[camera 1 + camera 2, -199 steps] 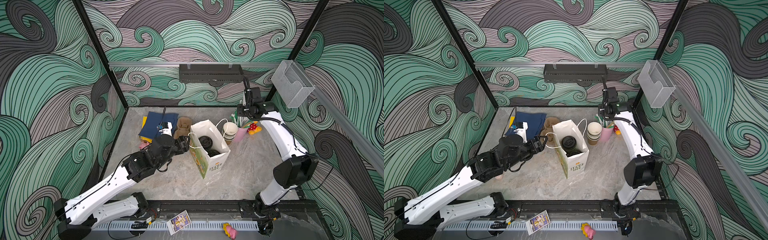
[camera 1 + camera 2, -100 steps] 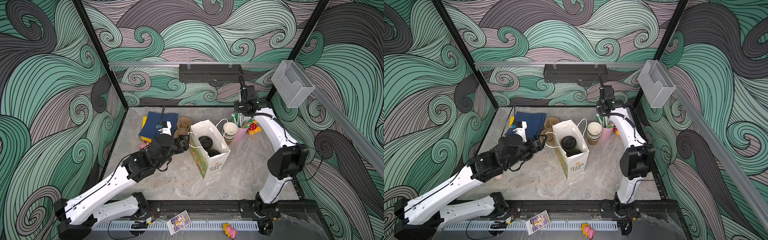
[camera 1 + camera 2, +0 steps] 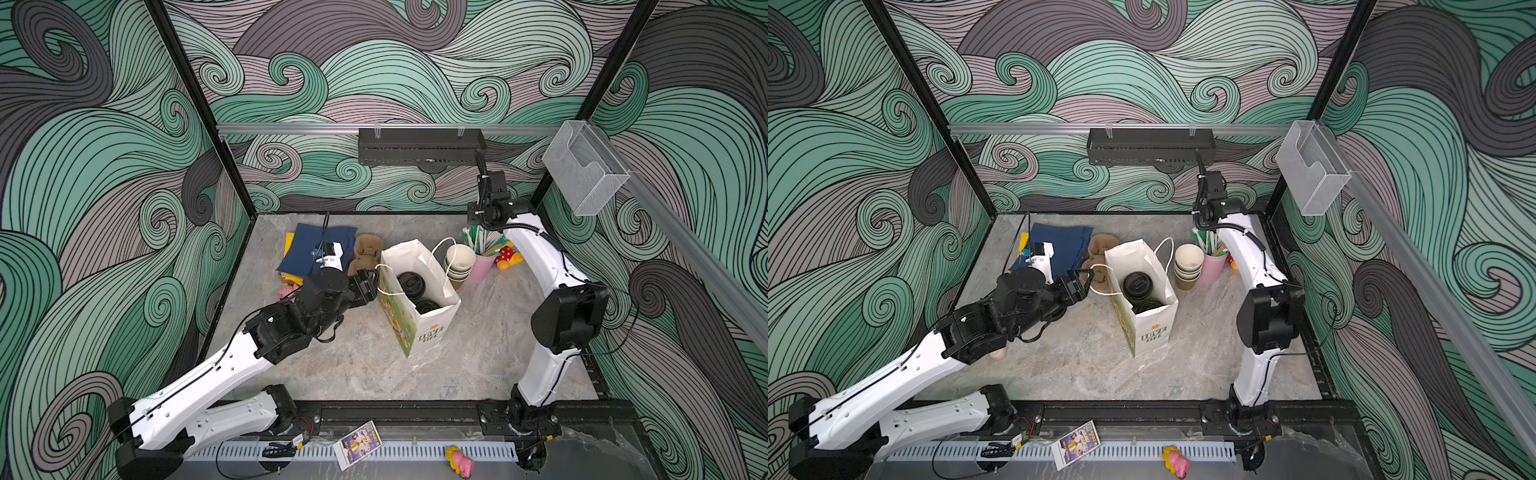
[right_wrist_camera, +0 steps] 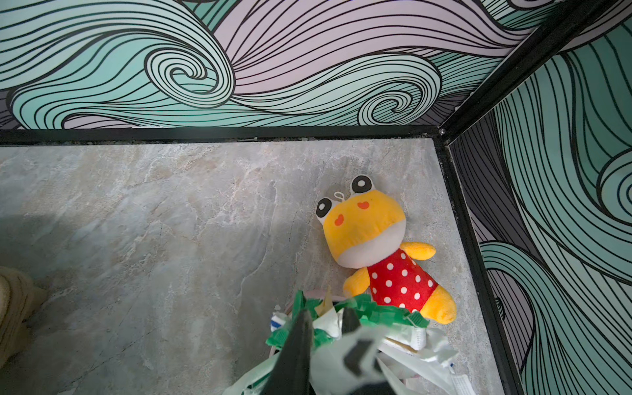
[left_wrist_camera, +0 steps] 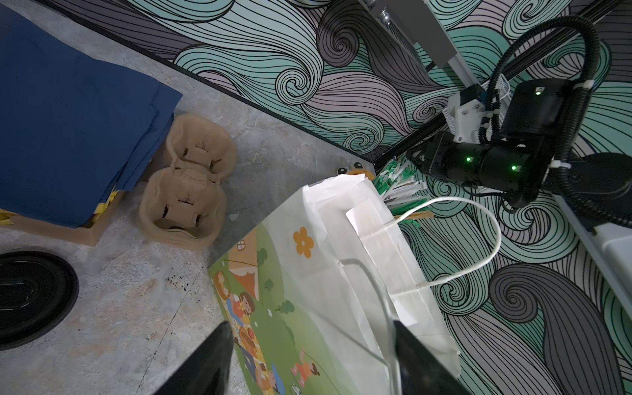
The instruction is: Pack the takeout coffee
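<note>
— Where was the coffee?

— In the white paper bag (image 3: pixel 419 320) at mid-tabletop (image 3: pixel 478 365). Two black sip lids (image 3: pixel 411 283) showed in its open mouth, and the cups under them were hidden. A stack of empty paper cups (image 3: pixel 459 261) stood just beside the bag on the right arm's side. One loose black lid (image 5: pixel 30 297) lay on the left arm's side.

— And the jaws?

— The left jaws were spread wide at the bag's near rim, its near handle loop (image 5: pixel 385 307) running between them, gripping nothing. The right jaws stood narrow among the wrapped straws (image 4: pixel 376 313) in the pink cup (image 3: pixel 482 268), just beyond the cup stack from the bag. A wrapper sat between them, but I couldn't tell whether it was pinched.

— Which step, then?

— Adding a straw, I judged. The next move called for lifting one straw clear without dragging the bundle or tipping the pink cup, then carrying it over the stack into the bag's mouth.

— Anything in the way?

— The cup stack and the bag's far handle (image 5: pixel 494 239) stood between. The pulp cup carriers (image 3: pixel 365 249) and folded blue cloth (image 3: pixel 303 249) lay behind the bag, and the plush frog (image 4: pixel 376 246) lay beyond the pink cup, all off that path.
</note>
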